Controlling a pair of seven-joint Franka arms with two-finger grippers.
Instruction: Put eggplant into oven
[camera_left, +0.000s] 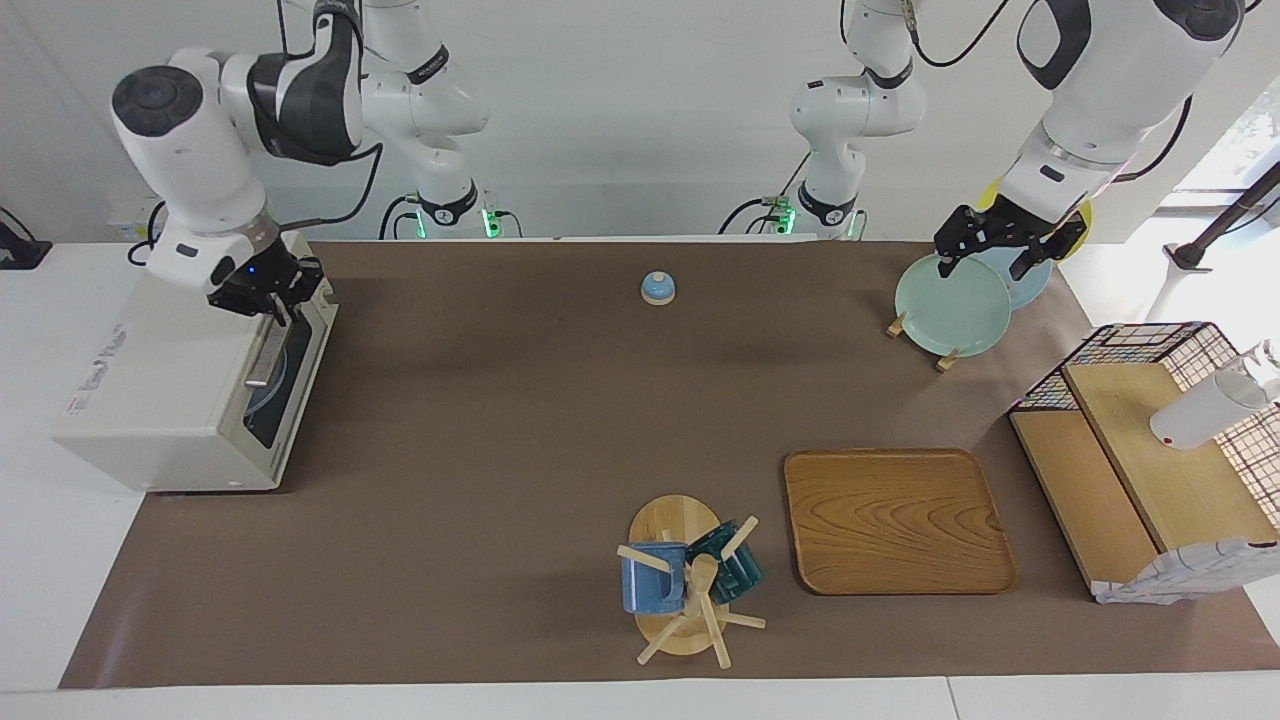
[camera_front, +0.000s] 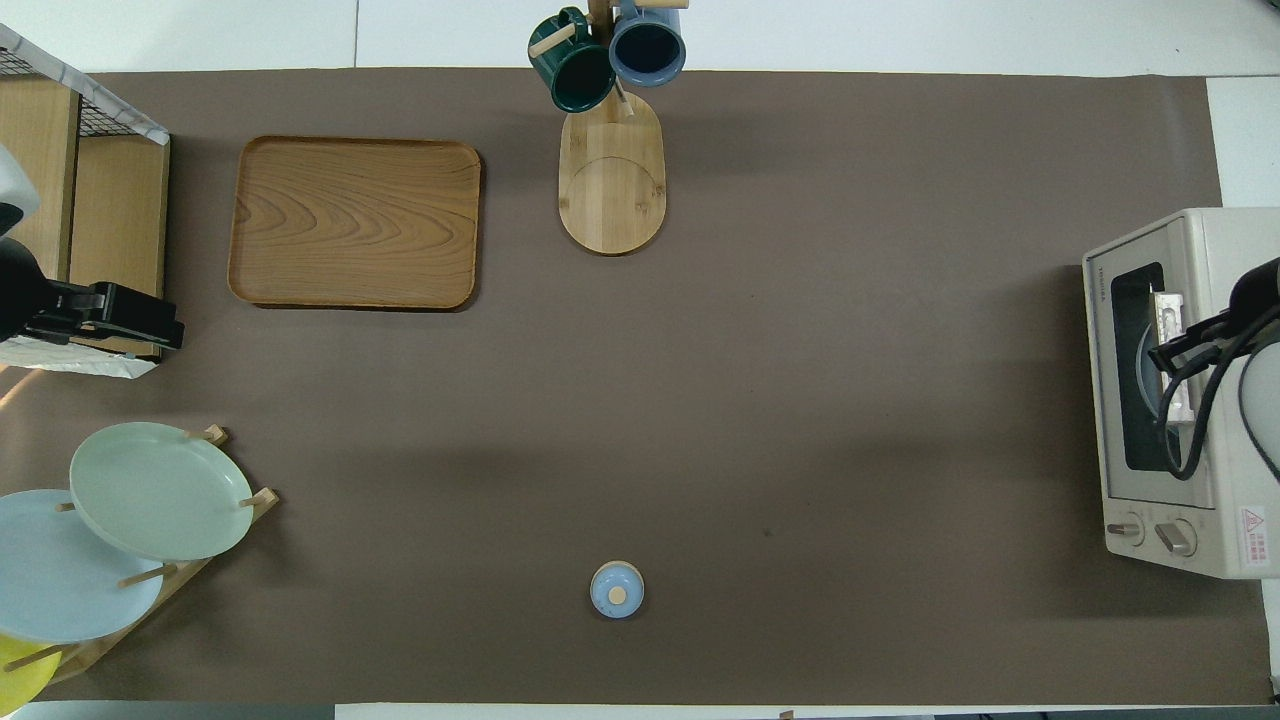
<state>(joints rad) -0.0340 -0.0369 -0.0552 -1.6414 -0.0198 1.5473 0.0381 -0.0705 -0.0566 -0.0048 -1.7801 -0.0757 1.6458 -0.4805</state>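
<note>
The cream-white oven stands at the right arm's end of the table and also shows in the overhead view. Its dark glass door is shut, and a blue plate shows dimly through the glass. The eggplant is not visible in either view. My right gripper is over the oven's top front edge, just above the door's metal handle. My left gripper waits open and empty over the plate rack; it also shows in the overhead view.
A small blue bell sits mid-table, nearer to the robots. A wooden tray and a mug tree with two mugs stand farther out. A wooden shelf with a wire cage is at the left arm's end.
</note>
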